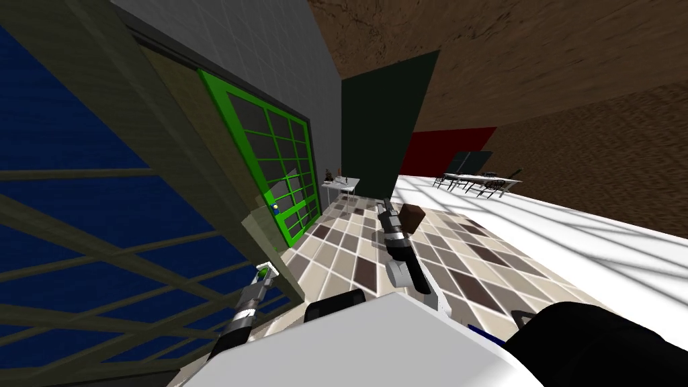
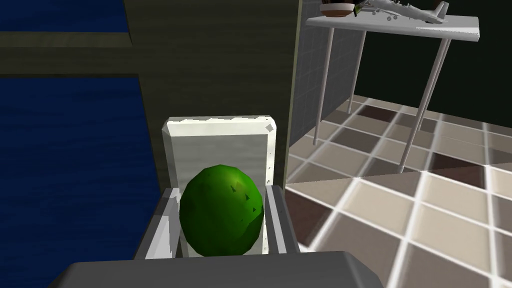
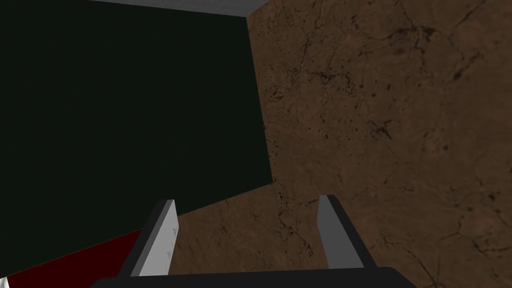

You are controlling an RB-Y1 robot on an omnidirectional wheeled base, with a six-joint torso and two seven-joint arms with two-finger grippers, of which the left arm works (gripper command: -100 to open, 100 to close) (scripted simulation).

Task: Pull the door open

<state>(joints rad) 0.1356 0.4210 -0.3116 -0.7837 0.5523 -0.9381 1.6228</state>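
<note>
Snugly, left gripper (image 2: 221, 192) clamped on green knob (image 2: 221, 215), right gripper (image 3: 247, 200) fingers spread apart

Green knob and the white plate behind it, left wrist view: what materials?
The green knob looks glossy and faceted, with a pale highlight; painted metal or plastic, can't tell which. The white plate behind it looks flat and matte, with chipped-looking edges; no material evident. The left gripper is shut on the knob.

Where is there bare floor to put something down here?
Bare: the chequered tile floor between the olive door and the right gripper, and the white floor before the far table. Crowded: the left gripper clamps the green knob; the small white table carries a model plane.
</note>
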